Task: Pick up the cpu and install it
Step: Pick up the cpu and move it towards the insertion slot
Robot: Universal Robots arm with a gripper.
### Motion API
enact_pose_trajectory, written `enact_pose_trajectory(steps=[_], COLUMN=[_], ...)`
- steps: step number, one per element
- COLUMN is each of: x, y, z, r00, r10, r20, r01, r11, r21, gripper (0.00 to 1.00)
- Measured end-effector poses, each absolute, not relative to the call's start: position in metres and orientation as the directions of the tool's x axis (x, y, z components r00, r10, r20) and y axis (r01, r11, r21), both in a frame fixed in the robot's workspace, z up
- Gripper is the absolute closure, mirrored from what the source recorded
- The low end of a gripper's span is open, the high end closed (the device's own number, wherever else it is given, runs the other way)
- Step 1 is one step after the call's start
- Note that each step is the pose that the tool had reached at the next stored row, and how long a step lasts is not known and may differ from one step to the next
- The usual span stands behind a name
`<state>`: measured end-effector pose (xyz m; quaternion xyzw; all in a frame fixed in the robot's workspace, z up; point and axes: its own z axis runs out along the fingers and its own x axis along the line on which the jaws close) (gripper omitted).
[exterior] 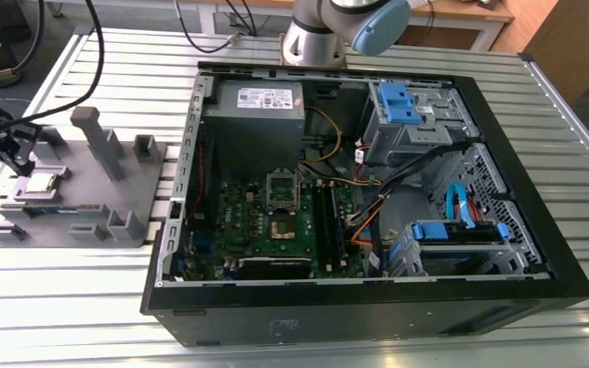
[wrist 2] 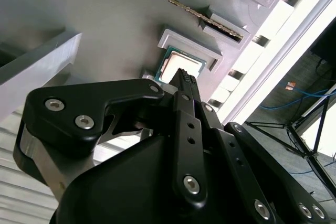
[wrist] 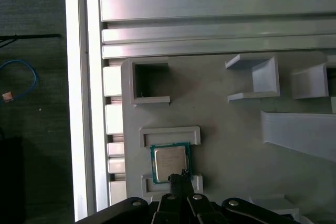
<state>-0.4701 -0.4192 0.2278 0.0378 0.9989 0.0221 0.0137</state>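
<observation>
Spread over most of the slatted counter [exterior: 274, 46], an open black computer case [exterior: 376, 310], and near the counter's edge at the exterior view's left, a grey plastic holder [exterior: 136, 195]. Poised above that holder, the pincer [wrist: 178, 176], tips pressed together and clamped on nothing. Just below those tips, lying flat in a shallow framed pocket of the holder with its silvery top up, the cpu [wrist: 169, 158].
</observation>
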Motion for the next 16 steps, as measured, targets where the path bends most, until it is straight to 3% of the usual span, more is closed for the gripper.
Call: enact_pose_trajectory(steps=[16], x=[-0.4713], y=[-0.419], z=[0.2187], r00=[-0.997], r10=[0.076], r20=[-0.025], r01=[0.075], r11=[0.996], r21=[0.045], gripper=[0.89])
